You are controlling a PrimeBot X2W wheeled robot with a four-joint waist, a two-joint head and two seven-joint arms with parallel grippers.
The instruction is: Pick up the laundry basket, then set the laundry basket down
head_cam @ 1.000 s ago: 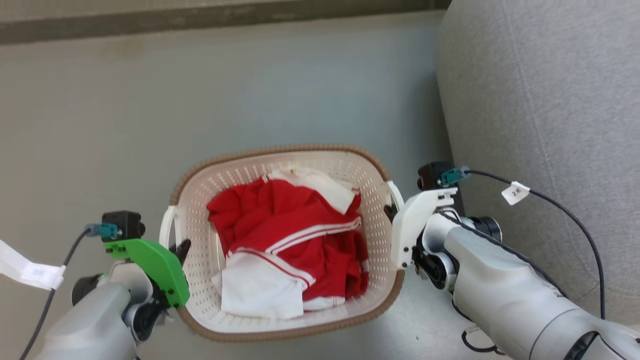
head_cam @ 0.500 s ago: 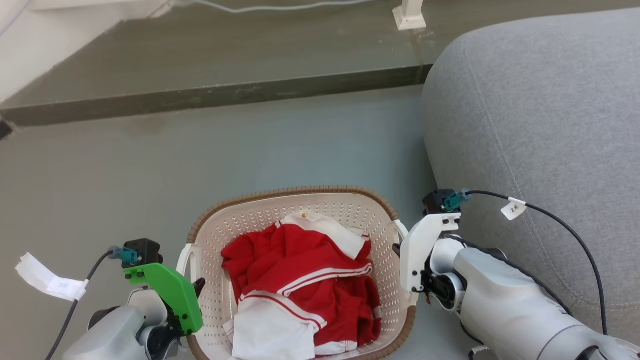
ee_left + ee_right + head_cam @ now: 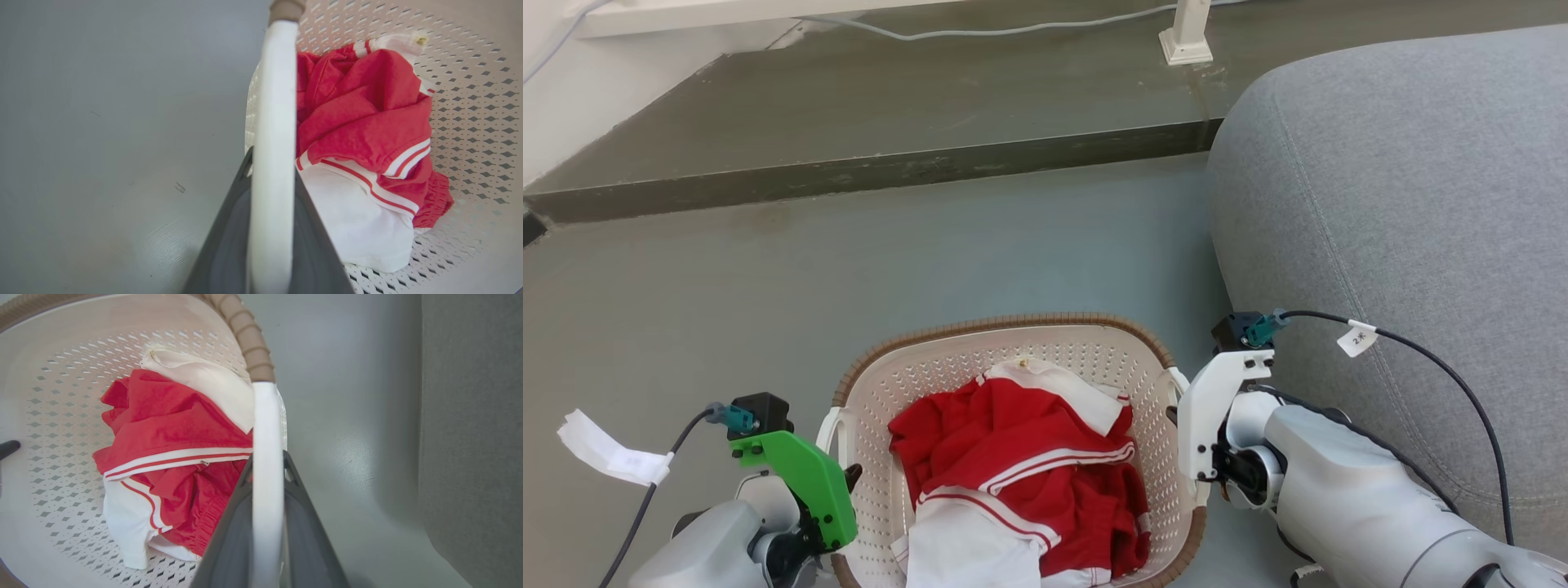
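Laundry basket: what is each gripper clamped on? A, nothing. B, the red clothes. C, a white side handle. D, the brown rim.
C: the left gripper and right gripper each pinch a white handle of the laundry basket, as the wrist views show.

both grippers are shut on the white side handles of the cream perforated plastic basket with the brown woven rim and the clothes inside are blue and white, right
No: the crumpled cloth garments are red and white, not blue, as the head view shows. The left gripper and right gripper are shut on the white handles of the cream perforated plastic basket.
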